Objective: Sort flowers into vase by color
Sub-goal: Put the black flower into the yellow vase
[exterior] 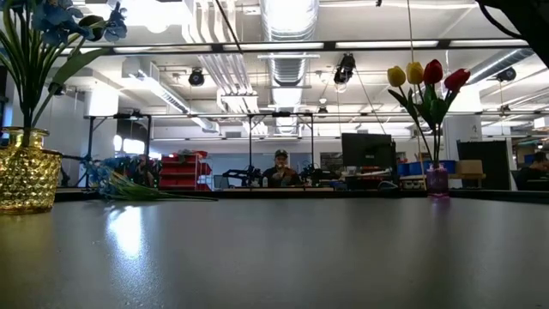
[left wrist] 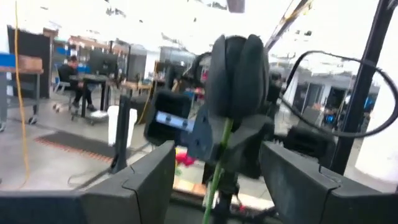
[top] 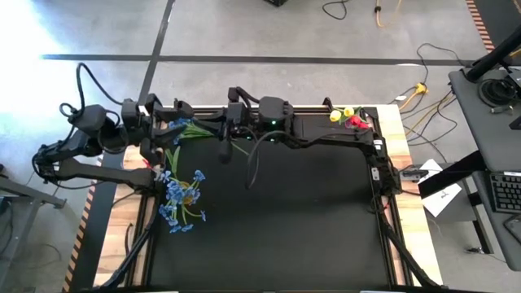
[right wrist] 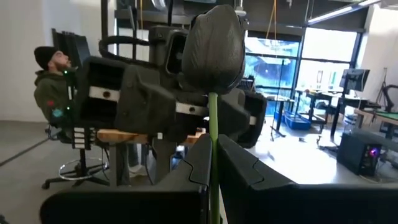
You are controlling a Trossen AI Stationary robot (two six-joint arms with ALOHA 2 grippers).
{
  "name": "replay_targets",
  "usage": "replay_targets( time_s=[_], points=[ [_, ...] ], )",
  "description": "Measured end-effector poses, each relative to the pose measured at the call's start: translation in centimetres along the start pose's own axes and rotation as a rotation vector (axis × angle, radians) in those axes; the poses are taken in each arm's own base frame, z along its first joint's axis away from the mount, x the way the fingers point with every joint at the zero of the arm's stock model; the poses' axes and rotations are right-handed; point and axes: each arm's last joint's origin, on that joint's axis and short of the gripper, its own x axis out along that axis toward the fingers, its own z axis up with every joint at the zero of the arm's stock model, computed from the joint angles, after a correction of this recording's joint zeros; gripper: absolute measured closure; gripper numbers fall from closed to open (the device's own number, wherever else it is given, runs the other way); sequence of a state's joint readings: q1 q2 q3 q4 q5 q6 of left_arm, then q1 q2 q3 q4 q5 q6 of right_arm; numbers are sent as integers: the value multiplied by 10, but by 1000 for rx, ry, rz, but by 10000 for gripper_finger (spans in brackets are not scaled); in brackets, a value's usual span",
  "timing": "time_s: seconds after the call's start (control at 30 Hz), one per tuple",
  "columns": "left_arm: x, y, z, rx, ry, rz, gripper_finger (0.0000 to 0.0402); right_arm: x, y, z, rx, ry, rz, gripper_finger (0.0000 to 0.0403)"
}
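Note:
My right gripper (right wrist: 212, 158) is shut on a flower with a thin green stem and a tulip-like bud (right wrist: 214, 50) that looks dark against the light. It hovers over the table's far left part (top: 221, 129). My left gripper (left wrist: 217, 180) is open and faces it (top: 184, 124). Its fingers stand on either side of the same stem (left wrist: 217, 165), below the bud (left wrist: 236, 74), without touching. A gold vase (exterior: 26, 176) holds blue flowers (top: 181, 195). A small vase (exterior: 437, 180) holds yellow and red tulips (exterior: 425, 77). My right gripper pinches the flower's green stem (right wrist: 212, 134) between its two fingers, some way below the bud. It reaches in level from the table's right side. The bud sticks out past the fingertips toward my left gripper, and the flower is lifted clear of the table.
More blue flowers (exterior: 129, 184) lie on the table beside the gold vase. The tulip vase stands at the far right corner (top: 350, 118). The dark table top (top: 285, 220) stretches toward the near edge. People sit at desks in the room beyond.

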State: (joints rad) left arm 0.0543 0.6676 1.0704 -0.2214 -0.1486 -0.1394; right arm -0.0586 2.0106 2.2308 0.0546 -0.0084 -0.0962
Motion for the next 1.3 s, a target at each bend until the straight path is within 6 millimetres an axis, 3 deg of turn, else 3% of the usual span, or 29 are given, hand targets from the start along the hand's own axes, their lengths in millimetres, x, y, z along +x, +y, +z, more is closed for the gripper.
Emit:
replay_targets(
  time_s=[0.2, 0.4, 0.63, 0.87, 0.97, 1.1, 1.3],
  points=[
    [11, -2, -1, -7, -18, -4, 187, 1, 0, -2, -27, 8, 1, 391],
    [26, -4, -6, 7, 4, -35, 216, 1, 0, -1, -27, -2, 0, 391],
    [27, -5, -5, 49, -18, -38, 287, 1, 1, -2, -23, 2, 5, 391],
    [24, -4, -3, 48, -29, -39, 385, 1, 3, -2, -16, 2, 11, 390],
    [22, -4, -2, 44, -33, -39, 395, 1, 3, -2, -6, 3, 9, 389],
    [20, -4, 0, 46, -18, -39, 401, 1, 4, -4, -2, 28, 9, 354],
    [5, -5, 26, 102, 96, -22, 401, -1, 3, -3, 38, 63, 5, 251]
  ],
)
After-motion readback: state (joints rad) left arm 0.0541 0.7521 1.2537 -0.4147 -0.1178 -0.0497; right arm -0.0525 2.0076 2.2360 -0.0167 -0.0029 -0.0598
